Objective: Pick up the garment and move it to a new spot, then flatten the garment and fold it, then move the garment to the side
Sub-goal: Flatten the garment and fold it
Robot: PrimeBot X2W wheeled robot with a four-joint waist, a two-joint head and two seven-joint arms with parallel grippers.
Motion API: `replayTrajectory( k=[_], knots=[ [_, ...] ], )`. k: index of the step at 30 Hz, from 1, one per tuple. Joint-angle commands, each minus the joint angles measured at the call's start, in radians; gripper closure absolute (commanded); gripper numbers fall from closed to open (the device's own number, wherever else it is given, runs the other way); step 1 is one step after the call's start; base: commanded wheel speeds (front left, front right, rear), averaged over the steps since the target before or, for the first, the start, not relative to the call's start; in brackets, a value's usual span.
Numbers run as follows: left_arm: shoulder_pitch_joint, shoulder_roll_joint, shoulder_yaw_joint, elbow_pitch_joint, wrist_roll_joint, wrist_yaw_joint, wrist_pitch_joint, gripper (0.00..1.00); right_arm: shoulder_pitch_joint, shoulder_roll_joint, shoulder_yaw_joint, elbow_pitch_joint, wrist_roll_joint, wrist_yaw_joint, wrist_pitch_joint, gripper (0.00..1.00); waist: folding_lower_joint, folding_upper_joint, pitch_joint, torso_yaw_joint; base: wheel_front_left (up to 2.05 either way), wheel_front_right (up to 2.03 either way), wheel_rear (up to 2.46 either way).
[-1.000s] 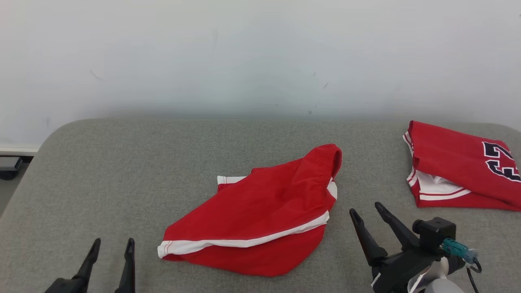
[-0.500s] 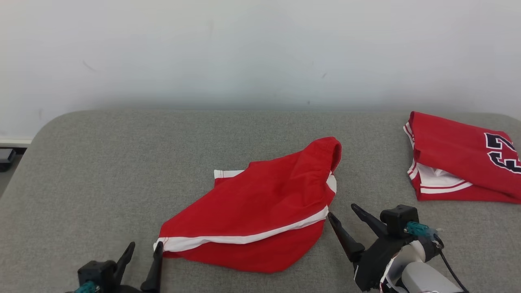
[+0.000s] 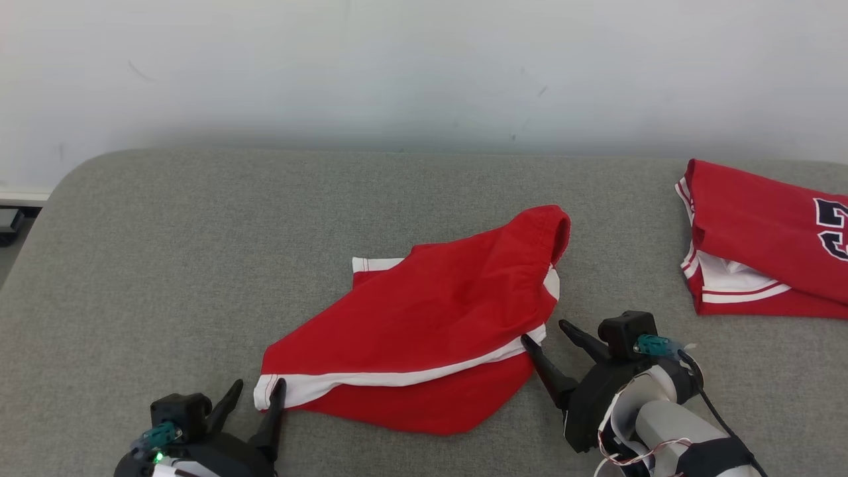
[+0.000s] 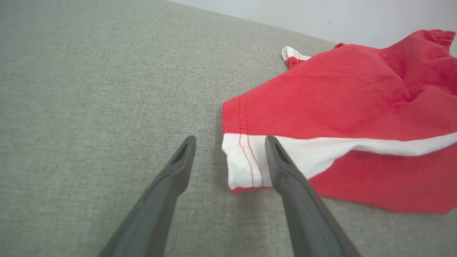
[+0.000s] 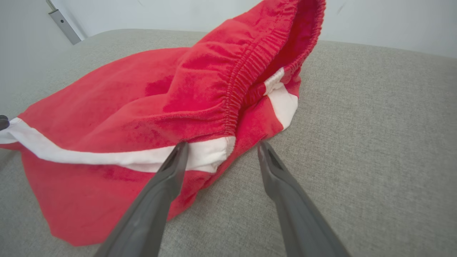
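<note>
A grey fabric-covered worktop (image 3: 165, 265) stands against a pale wall. Crumpled red shorts (image 3: 430, 324) with white side bands lie at its middle. A folded red jersey (image 3: 762, 238) with dark numerals lies well apart, at the far right. The left gripper (image 3: 258, 385), fingers spread wide, is at the shorts' near-left white corner. The right gripper (image 3: 544, 331), also spread wide, straddles the white band's end below the elastic waistband.

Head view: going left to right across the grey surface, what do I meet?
left hand, open at the hem corner → red shorts, crumpled in the middle → right hand, open at the waistband end → folded red jersey, cut off by the right edge
</note>
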Motion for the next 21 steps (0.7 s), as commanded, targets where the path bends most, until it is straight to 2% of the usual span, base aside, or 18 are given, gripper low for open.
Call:
replayTrajectory(
  k=[1, 4, 5, 6, 7, 8, 14, 21],
  knots=[
    [-0.014, 0.007, -0.008, 0.006, -0.009, 0.001, -0.004, 0.00, -0.014, 0.000, 0.007, 0.009, 0.012, -0.001, -0.005, 0.00, -0.0001, -0.0001, 0.004, 0.005, 0.00, 0.00, 0.00],
    [-0.034, 0.007, -0.043, 0.024, -0.053, 0.001, -0.007, 0.00, -0.032, 0.005, 0.036, 0.033, 0.040, -0.001, -0.011, 0.00, -0.0001, -0.0001, 0.010, 0.008, 0.00, 0.00, 0.00],
    [-0.041, 0.011, -0.056, 0.028, -0.063, 0.001, -0.008, 0.00, -0.037, 0.007, 0.048, 0.039, 0.049, -0.001, -0.014, 0.50, -0.0001, -0.0001, 0.011, 0.009, 0.00, 0.00, 0.00],
    [-0.046, 0.009, -0.074, 0.031, -0.081, 0.000, -0.009, 0.51, -0.043, 0.008, 0.060, 0.042, 0.057, -0.001, -0.016, 0.81, -0.0001, -0.0001, 0.013, 0.011, 0.00, 0.00, 0.00],
    [-0.051, 0.012, -0.089, 0.034, -0.094, 0.001, -0.010, 0.75, -0.048, 0.009, 0.070, 0.045, 0.067, -0.001, -0.019, 1.00, -0.0001, -0.0001, 0.014, 0.012, 0.00, 0.00, 0.00],
    [-0.057, 0.018, -0.102, 0.038, -0.108, 0.001, -0.010, 1.00, -0.052, 0.008, 0.079, 0.048, 0.075, -0.001, -0.020, 1.00, -0.0001, -0.0001, 0.015, 0.013, 0.00, 0.00, 0.00],
    [-0.084, 0.042, -0.118, 0.005, -0.121, 0.001, -0.010, 1.00, -0.077, -0.007, 0.111, 0.025, 0.125, -0.001, -0.028, 1.00, -0.0001, -0.0001, 0.017, 0.014, 0.00, 0.00, 0.00],
    [-0.065, 0.072, -0.061, -0.111, -0.051, 0.005, -0.011, 1.00, -0.082, -0.058, 0.057, -0.107, 0.131, -0.001, -0.028, 1.00, -0.0001, -0.0001, 0.012, 0.014, 0.00, 0.00, 0.00]
  ],
)
